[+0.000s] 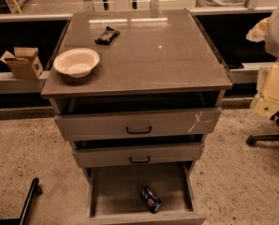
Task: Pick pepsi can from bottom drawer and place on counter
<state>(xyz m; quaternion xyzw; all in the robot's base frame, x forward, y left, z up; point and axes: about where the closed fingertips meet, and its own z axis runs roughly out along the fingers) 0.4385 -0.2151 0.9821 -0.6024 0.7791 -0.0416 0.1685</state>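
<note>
Counter (163,60) holds bowl (76,62); bottom drawer (116,187) holds pepsi can (150,199); gripper (266,29) far right.

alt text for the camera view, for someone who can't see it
A pepsi can lies on its side in the open bottom drawer of a grey three-drawer cabinet. On the counter above sit a white bowl and a black snack wrapper. The gripper is partly in view at the far right.
</note>
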